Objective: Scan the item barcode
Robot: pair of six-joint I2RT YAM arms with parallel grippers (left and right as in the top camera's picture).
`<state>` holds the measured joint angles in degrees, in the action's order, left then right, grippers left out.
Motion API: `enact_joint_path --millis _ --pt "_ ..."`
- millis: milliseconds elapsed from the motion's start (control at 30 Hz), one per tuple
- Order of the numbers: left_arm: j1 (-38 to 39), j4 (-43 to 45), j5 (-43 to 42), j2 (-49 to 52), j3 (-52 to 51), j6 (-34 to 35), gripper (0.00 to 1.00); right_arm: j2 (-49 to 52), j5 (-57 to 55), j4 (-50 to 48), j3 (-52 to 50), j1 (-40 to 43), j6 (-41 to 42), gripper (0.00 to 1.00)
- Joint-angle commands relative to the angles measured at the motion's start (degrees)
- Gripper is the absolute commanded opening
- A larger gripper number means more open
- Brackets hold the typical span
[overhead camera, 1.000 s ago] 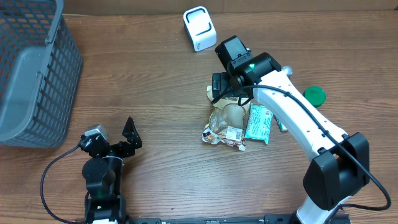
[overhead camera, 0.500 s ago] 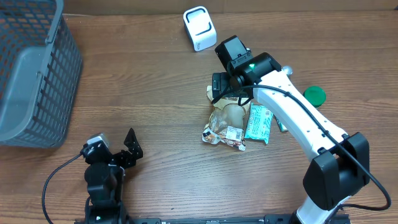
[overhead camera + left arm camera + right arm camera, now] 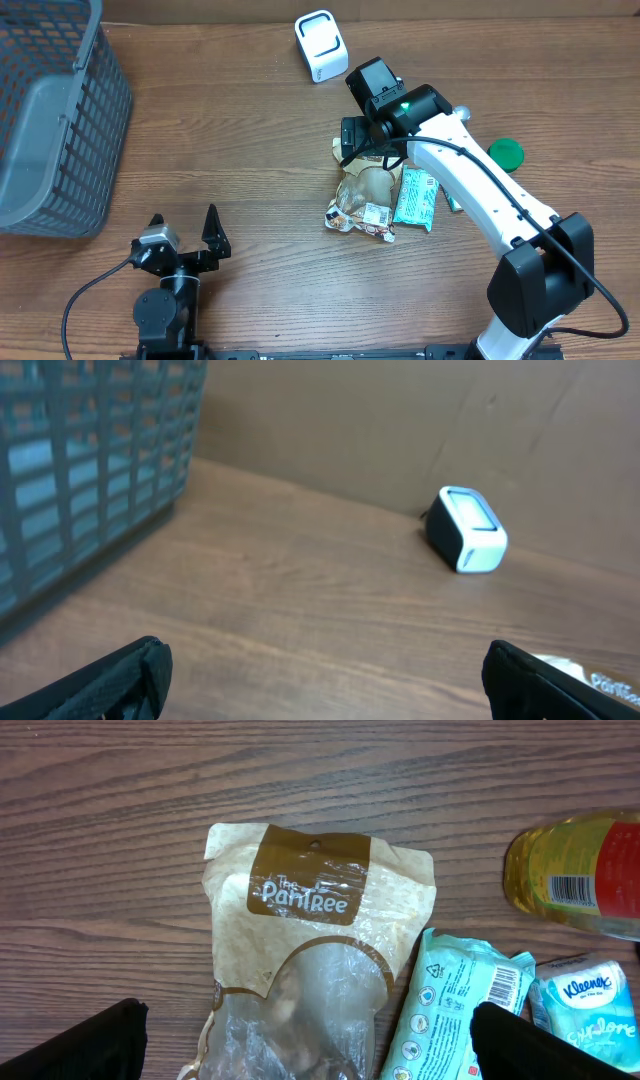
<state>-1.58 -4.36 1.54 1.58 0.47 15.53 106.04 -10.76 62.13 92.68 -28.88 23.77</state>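
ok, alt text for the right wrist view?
A Pantree snack bag lies on the wooden table; right of it, a teal pack, a Kleenex pack and a barcoded yellow bottle. Open fingers show at the bottom corners.

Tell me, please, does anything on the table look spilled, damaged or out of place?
Nothing looks spilled or broken. The only untidy spot is right of centre: the snack bag lies crumpled beside the wipes pack, and the yellow bottle seems to lie on its side. The scanner and basket stand apart.

Checkout bench (scanner (image 3: 320, 45), basket (image 3: 97, 135))
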Motion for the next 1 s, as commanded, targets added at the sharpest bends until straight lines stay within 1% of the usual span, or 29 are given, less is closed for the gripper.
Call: enact_joint_path --millis 0,267,967 --pt "0.5 -0.1 0.3 -1.4 -0.2 -3.6 1.0 -1.2 -0.6 -0.3 1.0 0.1 0.2 1.0" --pt "0.5 -0.1 -0.1 -1.4 -0.2 -5.9 1.0 -1.2 -0.5 -0.3 1.0 0.1 0.2 1.0" --pt "0.5 0.0 0.0 -1.4 -0.2 -5.9 1.0 -1.2 -0.5 -0.3 1.0 0.1 0.2 1.0"
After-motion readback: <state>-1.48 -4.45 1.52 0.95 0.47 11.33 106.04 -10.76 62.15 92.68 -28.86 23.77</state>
